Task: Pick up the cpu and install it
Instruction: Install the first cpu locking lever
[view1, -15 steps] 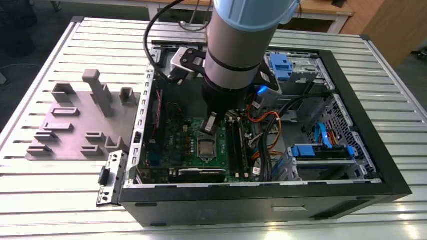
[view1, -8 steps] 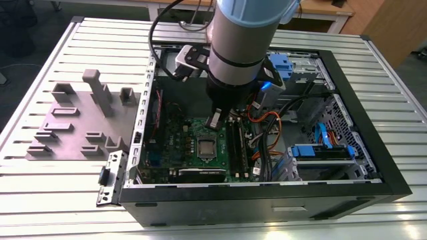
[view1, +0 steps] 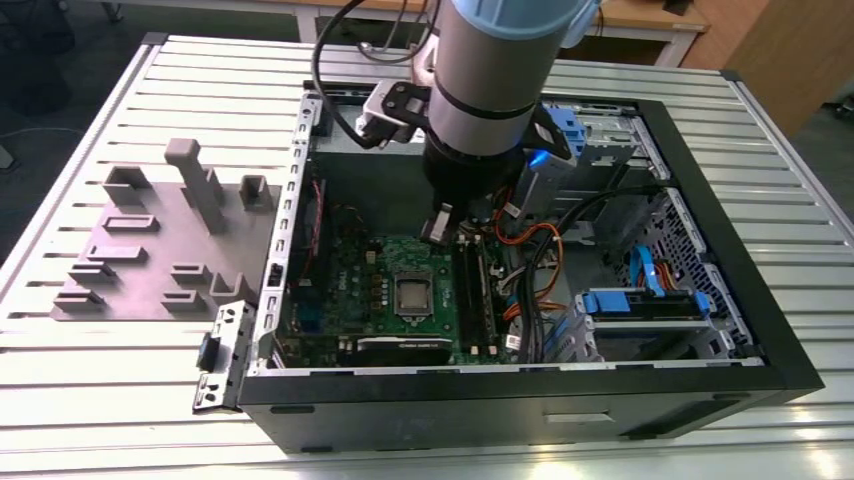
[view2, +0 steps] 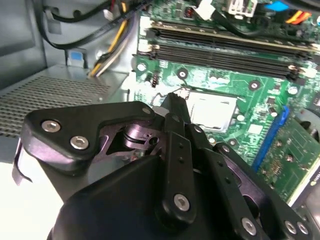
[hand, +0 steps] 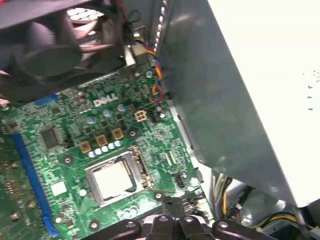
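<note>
Cpu (hand: 114, 181) seated in socket frame (hand: 140, 170) at centre of motherboard (view1: 350, 292) in exterior view; gripper (view2: 174, 101) poised just above its edge, fingers closed; risk: descent off-line strikes frame or neighbouring cables (view1: 527, 240).
</note>
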